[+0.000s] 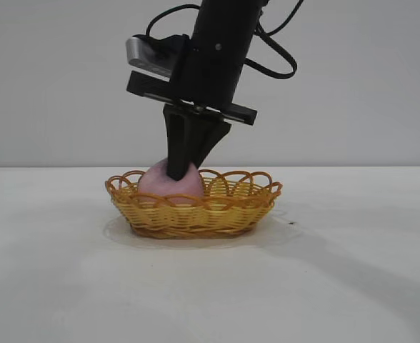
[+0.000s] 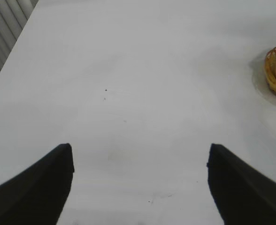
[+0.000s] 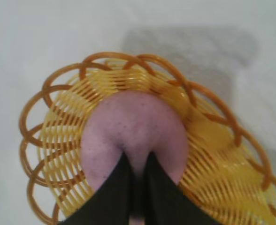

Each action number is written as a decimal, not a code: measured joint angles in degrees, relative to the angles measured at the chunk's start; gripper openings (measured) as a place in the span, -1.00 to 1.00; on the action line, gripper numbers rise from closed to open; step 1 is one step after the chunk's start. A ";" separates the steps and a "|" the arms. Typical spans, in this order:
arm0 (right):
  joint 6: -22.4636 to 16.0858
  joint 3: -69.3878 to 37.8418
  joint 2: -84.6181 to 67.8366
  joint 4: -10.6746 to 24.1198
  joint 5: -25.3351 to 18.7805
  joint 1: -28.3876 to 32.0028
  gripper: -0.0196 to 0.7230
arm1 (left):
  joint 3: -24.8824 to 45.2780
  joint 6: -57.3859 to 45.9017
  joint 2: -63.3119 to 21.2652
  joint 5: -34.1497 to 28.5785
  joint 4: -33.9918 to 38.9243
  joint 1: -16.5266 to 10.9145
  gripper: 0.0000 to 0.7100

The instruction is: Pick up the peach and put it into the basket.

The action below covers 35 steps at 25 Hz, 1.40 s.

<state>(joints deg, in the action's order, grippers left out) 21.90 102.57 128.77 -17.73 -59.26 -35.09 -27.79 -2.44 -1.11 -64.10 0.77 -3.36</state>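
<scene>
The dull pink peach sits inside the yellow-tan wicker basket at its left end. My right gripper comes down from above and is shut on the top of the peach, pinching a narrow ridge of it. In the right wrist view the black fingers close on the peach over the basket's floor. My left gripper is open and empty above bare table, far from the basket. The left arm is out of the exterior view.
The white table stretches all round the basket. A grey wall stands behind. In the left wrist view the table's edge runs along one side.
</scene>
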 joint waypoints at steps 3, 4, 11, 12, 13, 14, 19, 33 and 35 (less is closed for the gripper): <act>0.00 0.00 -0.26 0.68 -1.87 0.00 -0.24 | 0.00 0.00 0.00 0.00 0.00 0.00 0.48; 0.00 0.00 -0.64 0.73 -2.78 0.00 -0.05 | 0.00 0.00 0.00 0.00 0.00 0.00 0.48; 0.00 0.00 -7.90 -1.78 -6.49 3.09 0.36 | 0.00 0.00 0.00 0.00 0.00 0.00 0.48; 0.00 0.00 -9.34 -2.37 -7.30 4.37 0.47 | 0.00 0.00 0.00 0.00 0.00 0.00 0.48; 0.00 0.00 -10.55 -2.73 -8.35 6.16 0.43 | 0.00 0.00 0.00 0.00 0.00 0.00 0.48; 0.00 0.00 -11.44 -2.88 -9.31 8.20 0.43 | 0.00 0.00 0.00 0.00 0.00 0.00 0.48; -0.05 -2.54 -11.99 -4.13 -10.48 18.79 0.29 | 0.00 0.00 0.00 0.00 0.00 0.00 0.48; -12.77 -8.52 -21.69 11.64 -8.99 30.79 -0.79 | 0.00 0.00 0.00 0.00 0.00 0.00 0.48; -13.59 -11.34 -28.45 11.64 -6.46 30.79 -0.95 | 0.00 0.00 0.00 0.00 0.00 0.00 0.48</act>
<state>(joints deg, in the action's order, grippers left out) 8.31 91.24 100.32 -6.09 -65.72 -4.29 -27.79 -2.44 -1.11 -64.10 0.77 -3.36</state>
